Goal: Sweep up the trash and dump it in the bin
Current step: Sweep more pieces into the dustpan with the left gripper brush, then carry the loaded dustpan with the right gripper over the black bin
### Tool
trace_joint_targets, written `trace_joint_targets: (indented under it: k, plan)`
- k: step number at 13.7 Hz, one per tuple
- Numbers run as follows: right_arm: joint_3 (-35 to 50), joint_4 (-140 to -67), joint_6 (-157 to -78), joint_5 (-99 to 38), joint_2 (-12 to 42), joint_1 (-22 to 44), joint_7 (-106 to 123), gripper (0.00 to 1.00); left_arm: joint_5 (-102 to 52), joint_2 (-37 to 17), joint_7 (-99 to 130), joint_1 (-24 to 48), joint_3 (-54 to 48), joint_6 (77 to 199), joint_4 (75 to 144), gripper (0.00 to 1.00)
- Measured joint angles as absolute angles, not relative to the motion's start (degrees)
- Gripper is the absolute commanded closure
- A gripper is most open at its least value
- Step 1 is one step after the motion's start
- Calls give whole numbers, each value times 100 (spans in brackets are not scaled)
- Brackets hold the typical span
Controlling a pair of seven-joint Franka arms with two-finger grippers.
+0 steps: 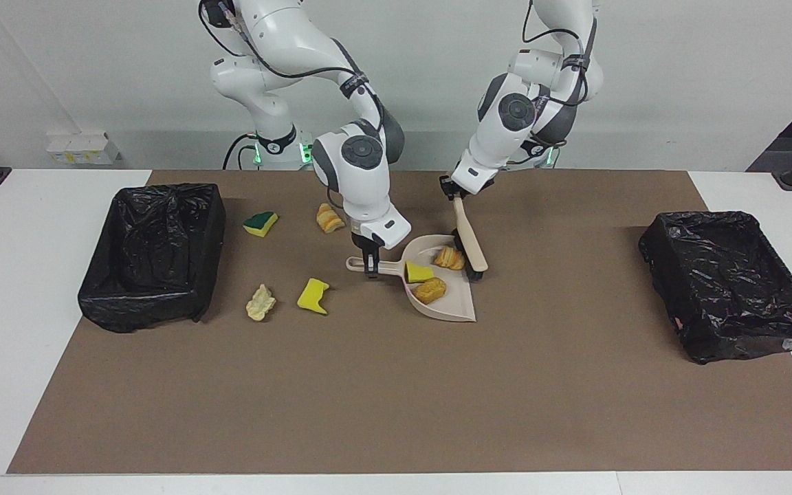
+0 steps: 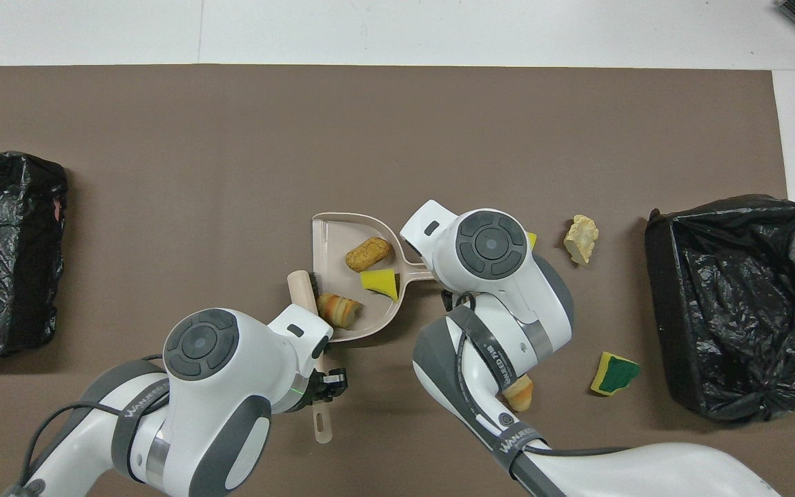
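Table (image 1: 59,227) w/ a brown mat (image 1: 396,385) over most of it. Clock directions below go by the overhead view, 12 = away from the robots. Two black-lined bins: one at 3 o'clock (image 1: 152,251), at the right arm's end, another at 9 o'clock (image 1: 729,282), at the left arm's end. Beige dustpan (image 1: 454,306) sits flat on the mat near the centre, mouth toward 9, handle toward 3. Right hand (image 1: 370,265) is clamped tight on that handle, fingers pinching it from above. Left hand (image 1: 454,194) is closed around the handle of the brush (image 1: 470,237); brush slants down so its black bristles meet the mat at the pan's mouth, at the corner nearer the robots. Trash, 7 bits: 3 are in the pan – an orange bread lump (image 1: 449,258) right against the bristles, a yellow sponge chunk (image 1: 418,273) near the handle end, a tan bread lump (image 1: 430,289) farther from the robots. The other 4 lie loose on the mat between pan & the 3 o'clock bin: a yellow sponge piece (image 1: 313,295) & a pale yellow lump (image 1: 260,302) about level w/ the pan, a green-topped sponge (image 1: 260,223) & another orange bread lump (image 1: 328,218) toward 5 o'clock, nearer the robots.
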State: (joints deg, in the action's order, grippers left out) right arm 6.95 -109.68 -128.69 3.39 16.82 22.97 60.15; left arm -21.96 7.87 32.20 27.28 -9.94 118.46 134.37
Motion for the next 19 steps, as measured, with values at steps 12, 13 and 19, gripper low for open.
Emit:
trace_joint_targets:
  k: [12,13,19]
  plan:
    - [684,-10966,-12932,-81,1629,2080,6182,100,-1389,1136,3083,2390,-796,9727,11954,100]
    - [681,-10964,-12932,-118,1574,2009,6245,100,-1269,1210,3008,2344,-792,9512,11864,100]
    - [674,-11114,-12547,-300,868,1361,7042,100,-1125,1684,2213,1885,-624,8527,11775,100]
